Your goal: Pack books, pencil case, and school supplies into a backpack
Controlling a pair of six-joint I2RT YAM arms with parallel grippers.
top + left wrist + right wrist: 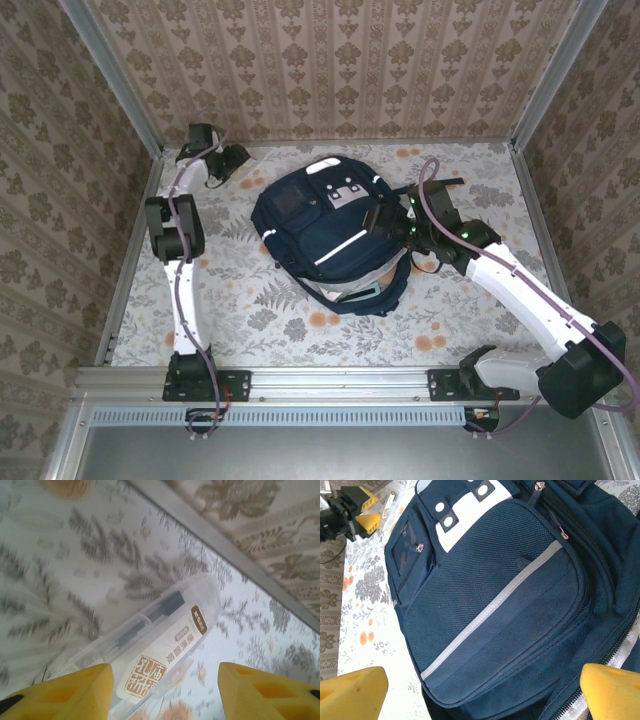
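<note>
Backpack mid-table, both grippers spread

One navy backpack (325, 235) lies flat on the flowered tablecloth (250, 310) at about the middle of the table. Its front faces up, with one pale stripe slanting across the front pocket and one white panel above it. Two arms are in the overhead view. The left one reaches to the far left corner, well apart from the backpack. The right one bends in to the backpack's right side.

The left gripper (165, 692) is spread wide, its two yellow fingers (75, 690) standing either side of one clear plastic case (165, 630). That case lies on the cloth near the metal rail (235, 550) at the foot of the wall. It has dark sticks inside and a label with brown print. Whether the fingers touch it cannot be told.

The right gripper (485, 695) is also spread, pinching nothing. Its two yellow fingers (612, 690) stand apart with the backpack's front pocket seen between them.
</note>
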